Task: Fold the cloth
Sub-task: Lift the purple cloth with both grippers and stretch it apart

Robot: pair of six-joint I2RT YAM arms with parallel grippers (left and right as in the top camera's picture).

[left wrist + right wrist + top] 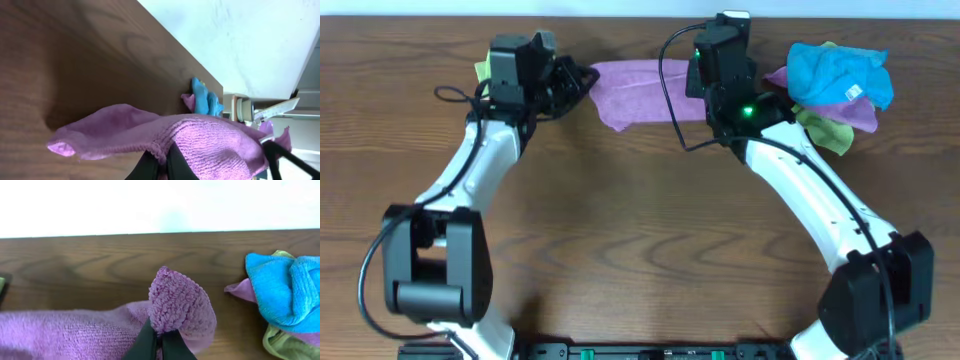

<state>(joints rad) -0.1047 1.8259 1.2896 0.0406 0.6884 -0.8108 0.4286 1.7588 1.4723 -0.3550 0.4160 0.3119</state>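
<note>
The lilac cloth (638,92) is held stretched between my two grippers, well above the table. My left gripper (578,80) is shut on its left end; the left wrist view shows the fuzzy cloth (200,145) pinched between the black fingers (164,162) and draped over them. My right gripper (705,95) is shut on the cloth's right corner; in the right wrist view the corner (175,305) sticks up out of the closed fingers (159,342), with the rest of the cloth running left.
A pile of a bright blue cloth (840,72), a second purple cloth (860,112) and a green cloth (828,130) sits at the far right, close to my right arm. It also shows in the right wrist view (285,295). A yellow-green item (481,72) lies behind my left gripper.
</note>
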